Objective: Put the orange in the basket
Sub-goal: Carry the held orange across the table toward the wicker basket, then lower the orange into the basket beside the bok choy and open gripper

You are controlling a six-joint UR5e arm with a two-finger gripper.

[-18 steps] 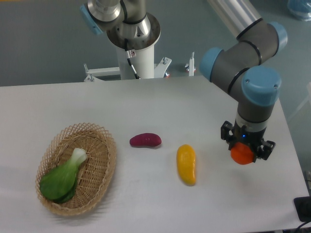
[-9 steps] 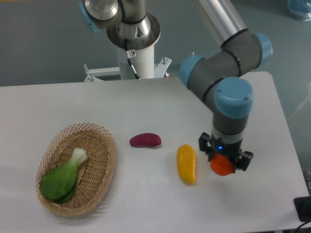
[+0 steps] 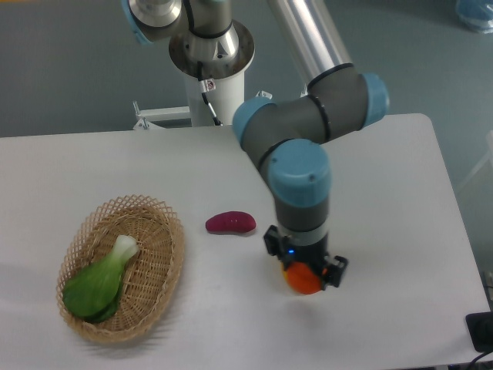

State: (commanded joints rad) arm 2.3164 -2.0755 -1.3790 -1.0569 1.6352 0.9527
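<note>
Fingers [image 3: 305, 276]: clamped on orange [image 3: 303, 280], held above table [image 3: 400, 200]. Change: arm has carried the orange leftward, now over where the yellow fruit lay, hiding it. Basket [image 3: 166, 231], holding greens [image 3: 100, 281], lies well left past purple item [image 3: 229, 223]; transfer about halfway, in my judgement.

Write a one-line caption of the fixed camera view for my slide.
UR5e gripper carries the orange above the table, right of the basket holding bok choy.
</note>
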